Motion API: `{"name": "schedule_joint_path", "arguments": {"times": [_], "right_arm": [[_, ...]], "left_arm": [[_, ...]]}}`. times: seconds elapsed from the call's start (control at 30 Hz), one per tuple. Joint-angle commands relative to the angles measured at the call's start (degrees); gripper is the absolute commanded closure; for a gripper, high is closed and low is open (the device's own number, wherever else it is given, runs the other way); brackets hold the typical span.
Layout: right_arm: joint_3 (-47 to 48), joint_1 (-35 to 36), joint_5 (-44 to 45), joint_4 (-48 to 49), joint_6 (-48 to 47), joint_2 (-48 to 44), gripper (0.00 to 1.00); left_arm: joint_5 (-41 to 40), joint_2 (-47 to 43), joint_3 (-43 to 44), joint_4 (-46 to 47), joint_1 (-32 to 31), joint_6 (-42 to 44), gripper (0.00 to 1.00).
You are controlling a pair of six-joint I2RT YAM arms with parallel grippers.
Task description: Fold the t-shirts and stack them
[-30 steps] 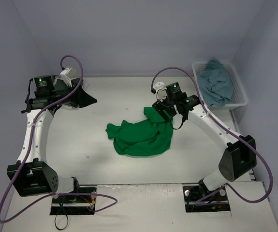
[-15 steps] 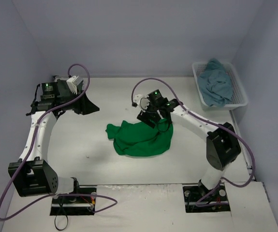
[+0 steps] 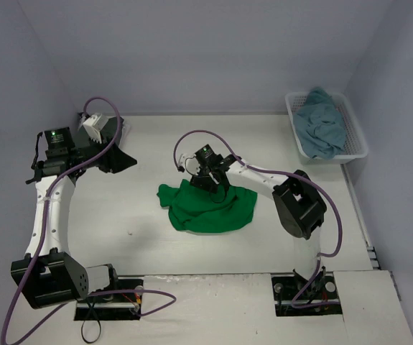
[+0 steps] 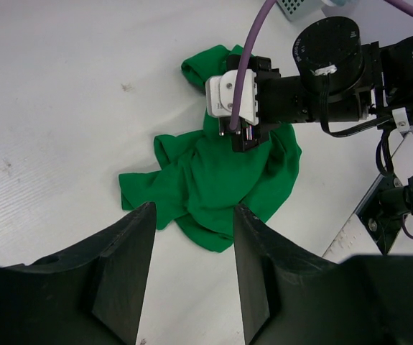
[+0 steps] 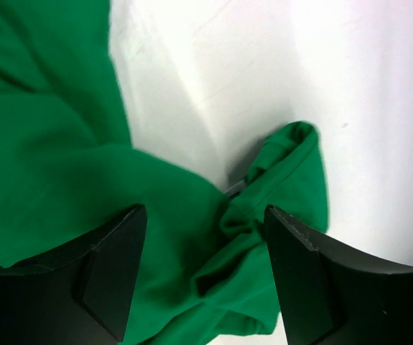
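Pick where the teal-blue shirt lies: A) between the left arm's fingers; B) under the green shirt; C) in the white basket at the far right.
C: the teal-blue shirt is heaped inside the white basket at the table's far right corner, well apart from the green shirt.

You have bright, even light with soft shadows on the bench; your right wrist view glares white and looks slightly soft.

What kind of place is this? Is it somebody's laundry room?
Probably a robot test booth, not a home. A left arm and a right arm are bolted to a bare white table, plain walls close it in, and a green t-shirt lies crumpled there.
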Motion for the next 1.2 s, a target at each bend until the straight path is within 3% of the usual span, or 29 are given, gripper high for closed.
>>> {"name": "schedule_joint_path", "arguments": {"times": [0.0, 0.33, 0.9, 1.0, 1.1, 1.17], "right_arm": [[3.46, 0.3, 5.21, 4.5, -0.73, -0.62, 0.37], [4.17, -0.76, 8.37, 7.84, 0.41, -1.68, 0.43], [2.59, -3.13, 8.55, 8.19, -0.64, 3.24, 0.42], [2.06, -3.3, 8.9, 8.45, -0.73, 3.51, 0.5], [1.88, -3.48, 10.74, 8.81, -0.73, 4.03, 0.82], [1.71, -3.57, 11.27, 8.89, -0.73, 4.04, 0.87]], "left_arm": [[2.21, -1.04, 0.56, 3.86, 1.08, -0.2, 0.58], [2.91, -0.6, -0.67, 7.81, 2.23, -3.72, 0.58], [3.61, -0.43, -1.11, 7.64, 3.1, -4.33, 0.59], [3.61, -0.34, -1.11, 7.9, 3.1, -4.68, 0.59], [3.7, -0.6, -1.55, 8.16, 3.37, -4.77, 0.59], [3.79, -0.78, -1.81, 8.69, 3.54, -5.12, 0.59]]}}
